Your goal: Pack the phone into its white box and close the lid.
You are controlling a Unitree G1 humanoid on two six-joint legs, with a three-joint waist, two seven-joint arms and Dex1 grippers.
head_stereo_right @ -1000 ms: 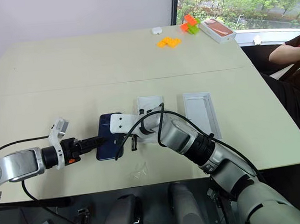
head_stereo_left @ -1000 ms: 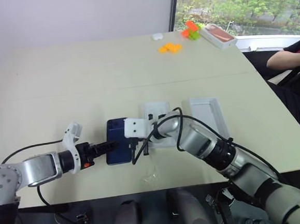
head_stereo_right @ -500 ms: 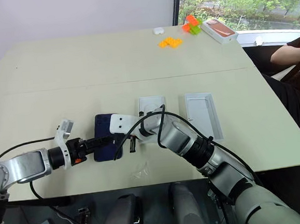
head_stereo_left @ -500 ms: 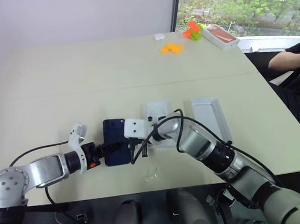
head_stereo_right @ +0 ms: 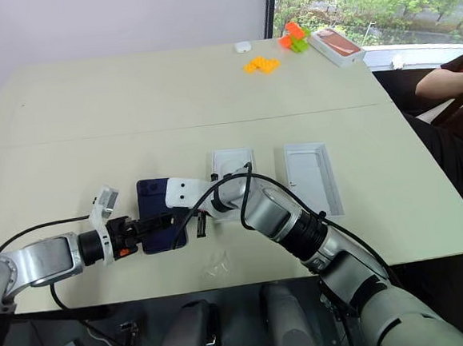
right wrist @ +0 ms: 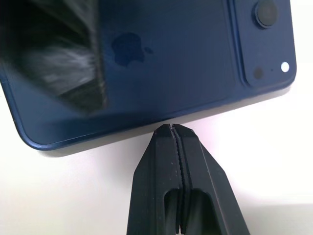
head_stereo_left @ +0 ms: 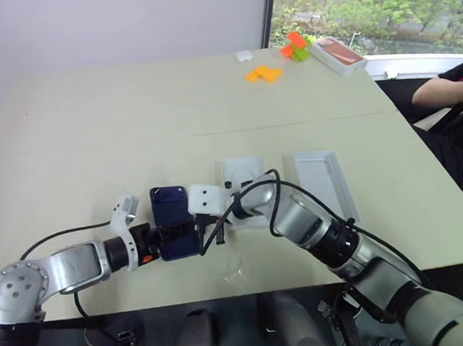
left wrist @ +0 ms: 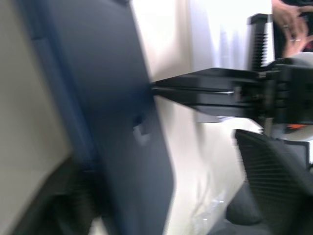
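**Phone sliding left, away from the box**

While the right tool [right wrist: 170,128] stays pressed shut with its tip against the phone's long edge, the phone [head_stereo_left: 173,222] has shifted left along the counter [head_stereo_left: 131,117] versus a second ago. It now sits further from the white box [head_stereo_left: 242,172] and well apart from the lid [head_stereo_left: 325,180]. The left arm has moved right, over it.

- Left tool [head_stereo_right: 157,224]: fingers were at full spread a second ago and are now narrowing around the phone's near end. One finger lies on top of the phone; whether they have clamped, can't tell.
- Right tool: nothing held, it only pushes or braces.
- Read: looks like an edge-pickup attempt, right tool blocking while left gets a finger under. Phone not in the box yet; lid untouched, lying open side up.

View differences:
- Right wrist view gives the contact point: closed tip right at the phone's edge, phone back up with the camera block [right wrist: 261,41] showing, left finger [right wrist: 73,54] over the far part.
- Left wrist view shows the phone edge-on, tilted against the counter, right tool behind it.
- Head views give the layout: box and lid side by side to the right, orange blocks [head_stereo_left: 262,74] and orange-topped box [head_stereo_left: 336,54] at the far edge, a person's arm [head_stereo_left: 442,91] off to the right.
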